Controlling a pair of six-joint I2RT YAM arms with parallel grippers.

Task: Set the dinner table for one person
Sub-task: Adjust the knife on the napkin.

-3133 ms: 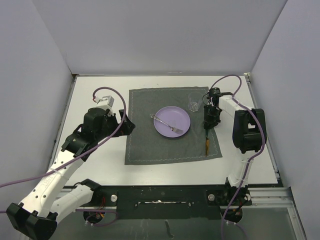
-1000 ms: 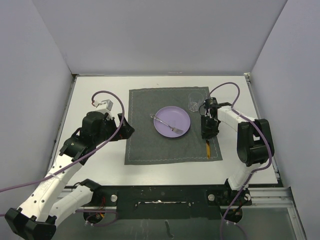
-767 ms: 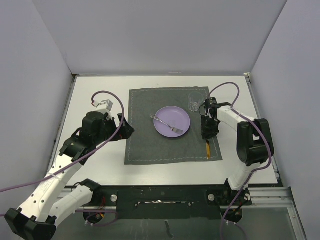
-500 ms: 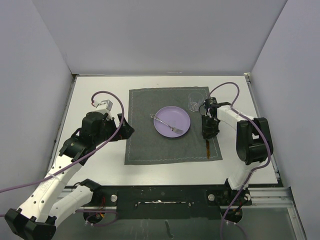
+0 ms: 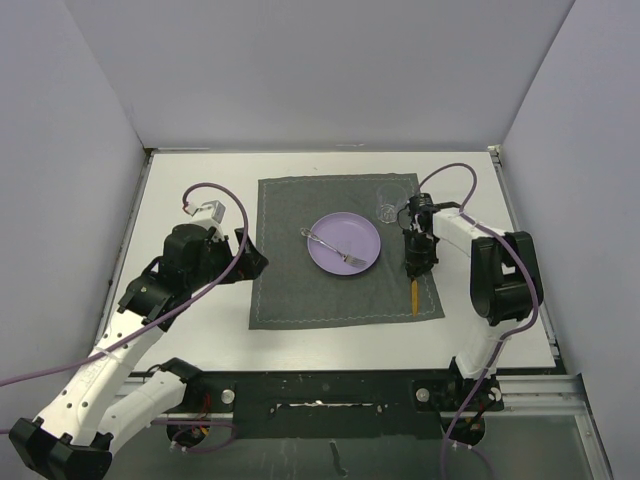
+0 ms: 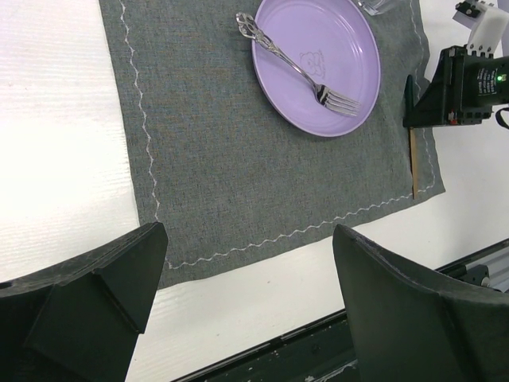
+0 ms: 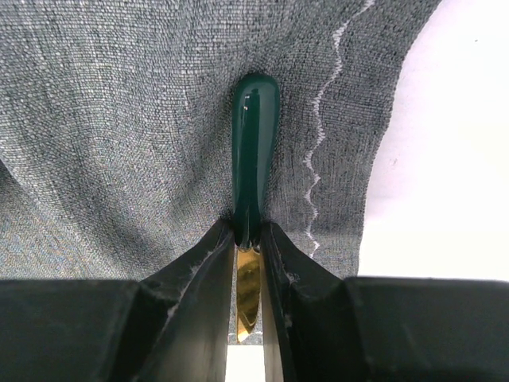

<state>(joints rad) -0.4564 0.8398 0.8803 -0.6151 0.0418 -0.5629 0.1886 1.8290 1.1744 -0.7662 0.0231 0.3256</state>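
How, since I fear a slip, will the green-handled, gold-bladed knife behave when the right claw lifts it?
Likely stiff: the slim green-handled, gold-bladed knife shows no bend over the dark grey cloth placemat. The handle's gloss suggests it may be slippery. The right claw pinches it where handle meets blade, so the long handle might pivot when lifted.

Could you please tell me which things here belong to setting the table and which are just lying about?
Belonging: table, placemat, plate, fork, glass, knife in the right hand.
Lying about: nothing loose; only the arms' purple cables.
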